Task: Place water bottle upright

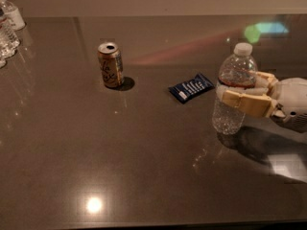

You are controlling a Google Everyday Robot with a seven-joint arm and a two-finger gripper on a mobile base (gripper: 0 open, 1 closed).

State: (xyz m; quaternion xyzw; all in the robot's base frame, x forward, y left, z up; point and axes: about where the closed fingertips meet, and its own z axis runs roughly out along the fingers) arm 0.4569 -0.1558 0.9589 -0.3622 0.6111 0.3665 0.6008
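The water bottle is a small clear ribbed bottle with a white cap and a narrow red-orange label. It stands upright at the right of the dark table, its base at or just above the surface. My gripper comes in from the right edge. Its cream fingers are shut around the bottle's middle, one in front and one behind.
A gold-tan drink can stands upright at the left of centre. A dark blue snack packet lies flat just left of the bottle. A cluster of clear bottles stands at the far left edge.
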